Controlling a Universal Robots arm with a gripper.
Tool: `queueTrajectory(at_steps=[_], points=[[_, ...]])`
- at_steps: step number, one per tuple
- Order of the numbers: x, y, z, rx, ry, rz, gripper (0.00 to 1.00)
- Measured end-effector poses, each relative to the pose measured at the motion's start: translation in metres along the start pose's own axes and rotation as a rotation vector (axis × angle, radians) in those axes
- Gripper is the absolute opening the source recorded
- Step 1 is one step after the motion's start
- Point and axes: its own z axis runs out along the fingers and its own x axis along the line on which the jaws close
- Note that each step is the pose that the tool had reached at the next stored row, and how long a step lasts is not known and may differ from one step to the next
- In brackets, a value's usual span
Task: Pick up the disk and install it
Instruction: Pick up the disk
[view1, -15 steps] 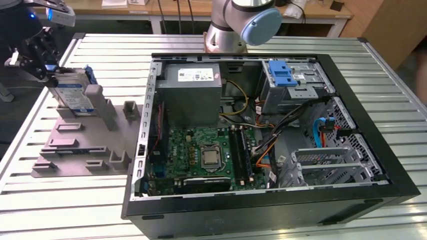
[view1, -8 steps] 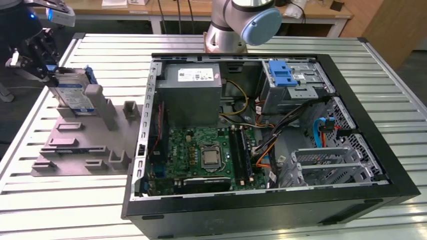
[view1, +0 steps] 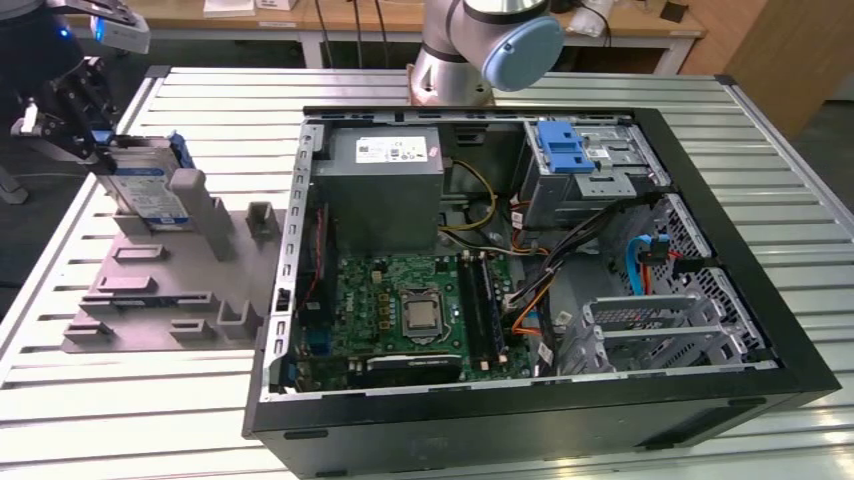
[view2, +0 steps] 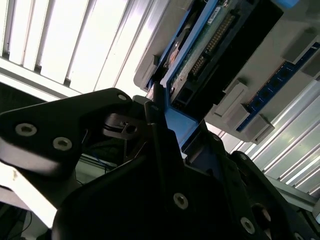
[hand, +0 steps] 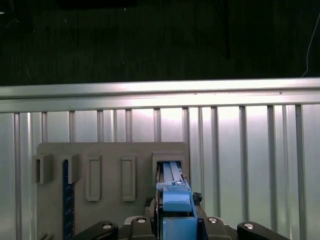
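One exterior view takes in the open computer case (view1: 754, 300) beside the grey fixture (view1: 160, 300); the first wrist view shows the jaws of the gripper (hand: 176, 202) clamped on the disk (hand: 173, 172)

Open air lay above the grey fixture (view1: 147, 300), where the tool (view1: 104, 150) was clamped on the upright disk (view1: 144, 188). 2 grey posts (view1: 187, 200) rose just beside the disk. Only a narrow gap separated the fixture from the open computer case (view1: 534, 412). Bare bench (view1: 134, 400) lay around them. Inside the case, cables (view1: 587, 250) crowded the space between the blue-tabbed cage (view1: 567, 150) and the power supply (view1: 380, 190).
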Motion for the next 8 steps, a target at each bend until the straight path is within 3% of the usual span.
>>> queueTrajectory(at_steps=[5, 6, 8], points=[[0.0000, 0.0000, 0.0000, -0.0001, 0.0000, 0.000, 0.38], [0.0000, 0.0000, 0.0000, 0.0000, 0.0000, 0.000, 0.45], [0.0000, 0.0000, 0.0000, -0.0001, 0.0000, 0.000, 0.45]])
